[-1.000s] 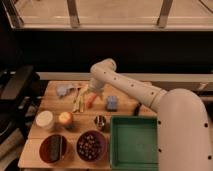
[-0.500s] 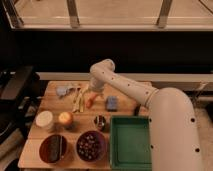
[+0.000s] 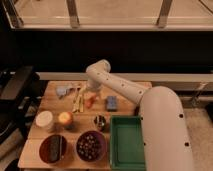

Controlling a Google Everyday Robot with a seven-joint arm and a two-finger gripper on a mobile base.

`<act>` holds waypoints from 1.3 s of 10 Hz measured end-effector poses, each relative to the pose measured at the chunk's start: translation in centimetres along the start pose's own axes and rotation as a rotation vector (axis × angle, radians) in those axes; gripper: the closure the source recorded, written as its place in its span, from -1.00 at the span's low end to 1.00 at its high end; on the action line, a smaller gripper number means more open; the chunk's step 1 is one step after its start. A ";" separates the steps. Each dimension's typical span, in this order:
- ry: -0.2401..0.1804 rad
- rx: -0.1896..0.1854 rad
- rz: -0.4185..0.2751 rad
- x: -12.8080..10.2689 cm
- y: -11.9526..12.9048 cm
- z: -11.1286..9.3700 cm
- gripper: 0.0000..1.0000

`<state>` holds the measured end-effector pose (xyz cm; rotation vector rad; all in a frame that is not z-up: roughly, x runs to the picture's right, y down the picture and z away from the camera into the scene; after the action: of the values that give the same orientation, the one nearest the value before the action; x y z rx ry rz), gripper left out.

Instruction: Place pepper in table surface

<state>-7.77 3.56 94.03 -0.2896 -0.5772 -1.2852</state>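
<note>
I see gripper point(image 3: 92, 95) low over table surface point(image 3: 52, 106), near middle. Pepper point(image 3: 89, 103) just under it, seems resting on wood, beside yellow sticks point(image 3: 77, 101). Gripper is open, not holding it. Left, in my judgement: lower open gripper, grasp pepper.

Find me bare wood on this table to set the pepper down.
Bare wood lies at the left edge of the pale wooden tabletop, between the grey-blue item and the white jar. The front row of dark bowls and green plastic tray is crowded. The claw is right at the slim red-orange pepper.
</note>
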 end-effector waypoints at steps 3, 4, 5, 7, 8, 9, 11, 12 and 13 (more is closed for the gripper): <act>-0.026 -0.013 0.028 0.3 0.3 1.8 -0.60; -0.031 -0.016 0.035 0.4 0.5 2.1 -0.60; -0.037 -0.018 0.042 0.5 0.5 2.3 -0.60; -0.048 -0.027 0.039 0.4 0.3 2.7 -0.51; -0.052 -0.033 0.032 0.4 0.2 2.9 -0.36; -0.060 -0.040 0.025 0.2 0.1 3.1 -0.12; -0.070 -0.045 0.021 0.0 0.1 3.3 0.25; -0.074 -0.045 0.020 -0.1 0.1 3.4 0.45; -0.073 -0.044 0.016 -0.2 0.1 3.3 0.67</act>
<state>-8.55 5.41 96.69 -0.3782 -0.6085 -1.2771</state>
